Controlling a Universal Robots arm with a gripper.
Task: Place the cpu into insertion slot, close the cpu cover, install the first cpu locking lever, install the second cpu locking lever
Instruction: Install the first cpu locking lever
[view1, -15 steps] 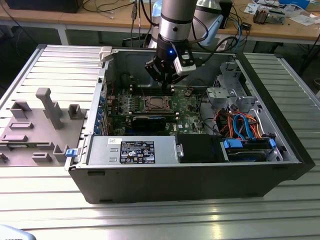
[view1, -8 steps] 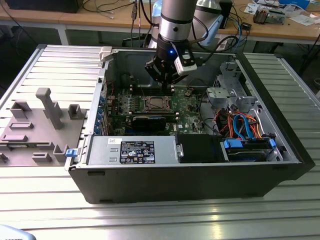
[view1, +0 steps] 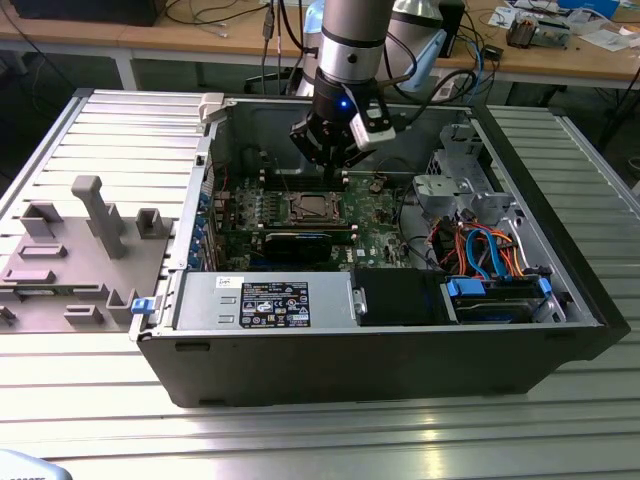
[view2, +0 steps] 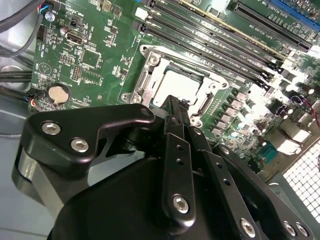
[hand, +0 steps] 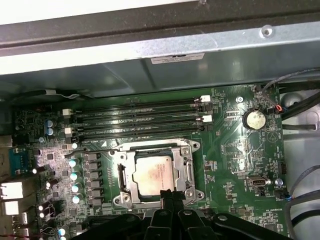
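Cpu (hand: 151, 176) sits flat in the insertion slot (hand: 152, 175), silver-grey top up, square to the socket, on the green circuit board (hand: 235, 150). The cpu cover (hand: 189, 172) looks lowered around it: silvery frame lies along the chip's edges, cut-out centre showing the metal top. Whether either locking lever is hooked down, cannot tell. A thin wire-like bar runs along the slot's edge toward the memory slots (hand: 140, 117); could be a lever, not certain.

In the second wrist view the chip (view2: 181, 85) shows pale and bright inside the frame (view2: 150, 75), the hand (view2: 172, 107) just above its near edge. Fingers (view2: 175, 150) look pressed together with nothing between them — clenched, empty. In the first wrist view the fingertips sit at the slot's edge, hand (hand: 169, 195) hovering close, contact not confirmed.

Exterior view: hand (view1: 328, 150) hangs over the slot (view1: 312, 208) inside the open computer case (view1: 300, 370), which rests on a ribbed metal surface (view1: 590, 410). Grey fixture tray (view1: 70, 260) lies right beside the case at the exterior view's left.

Judgement: chip placement done, cover likely closed; work is at the lever stage. To do it well: push with the closed fingertips on the lever only, keep off the chip top and the memory slots, and sweep it sideways under its catch rather than straight down.
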